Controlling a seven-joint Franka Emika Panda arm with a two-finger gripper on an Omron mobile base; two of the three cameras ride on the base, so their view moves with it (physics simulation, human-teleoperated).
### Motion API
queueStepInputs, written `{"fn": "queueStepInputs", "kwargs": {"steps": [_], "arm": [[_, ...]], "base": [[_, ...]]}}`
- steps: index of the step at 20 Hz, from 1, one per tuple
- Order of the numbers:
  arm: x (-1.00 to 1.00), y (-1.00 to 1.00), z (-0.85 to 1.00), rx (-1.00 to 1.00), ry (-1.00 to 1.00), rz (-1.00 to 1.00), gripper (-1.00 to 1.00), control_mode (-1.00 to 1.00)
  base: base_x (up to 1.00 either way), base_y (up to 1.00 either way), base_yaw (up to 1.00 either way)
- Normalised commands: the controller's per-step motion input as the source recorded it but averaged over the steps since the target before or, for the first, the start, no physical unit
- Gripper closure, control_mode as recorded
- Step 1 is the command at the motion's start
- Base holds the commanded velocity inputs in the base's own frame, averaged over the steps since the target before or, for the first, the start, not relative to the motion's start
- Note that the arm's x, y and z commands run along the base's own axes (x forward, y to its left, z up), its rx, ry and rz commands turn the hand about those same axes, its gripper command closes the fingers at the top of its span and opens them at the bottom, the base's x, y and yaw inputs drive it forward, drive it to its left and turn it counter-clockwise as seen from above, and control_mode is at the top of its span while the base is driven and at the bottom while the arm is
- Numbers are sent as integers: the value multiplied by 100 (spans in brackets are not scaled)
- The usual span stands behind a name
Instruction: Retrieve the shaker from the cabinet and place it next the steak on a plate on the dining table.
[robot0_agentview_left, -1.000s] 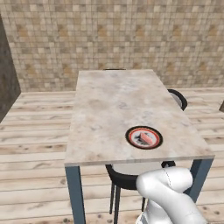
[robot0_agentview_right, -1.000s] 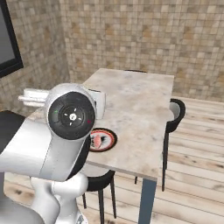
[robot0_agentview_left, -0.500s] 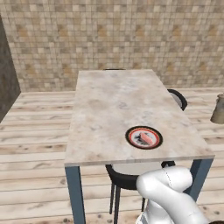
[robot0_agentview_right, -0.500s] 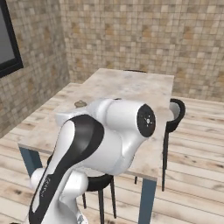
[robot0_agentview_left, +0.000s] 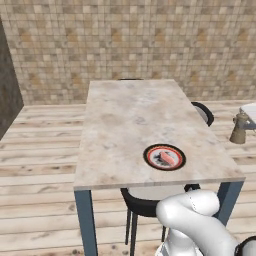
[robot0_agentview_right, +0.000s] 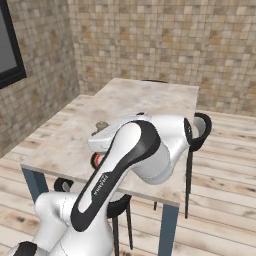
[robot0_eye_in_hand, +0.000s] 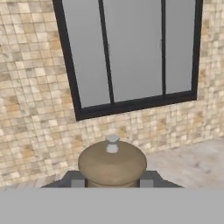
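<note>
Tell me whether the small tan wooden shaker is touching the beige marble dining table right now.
Apart. In the left base view the small tan wooden shaker hangs in the air beyond the right edge of the beige marble dining table, with floor showing between them.

Tan shaker (robot0_eye_in_hand: 112, 164), beige marbled dining table (robot0_agentview_left: 120, 125)

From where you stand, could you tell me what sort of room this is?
Probably a dining area: a long marble-topped table with a dark chair tucked beside it, and a plate holding a steak, before a tiled wall.
</note>
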Motion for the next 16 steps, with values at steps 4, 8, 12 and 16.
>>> {"fn": "queueStepInputs", "kwargs": {"steps": [4,8,12,16], "arm": [[35,-1,-26,0,0,15,100,-100],[31,0,-31,0,-1,12,100,-100],[29,-3,-29,-1,-3,9,100,-100],[24,-5,-29,-3,-3,1,100,-100]], "base": [[0,0,0],[0,0,0],[0,0,0],[0,0,0]]}}
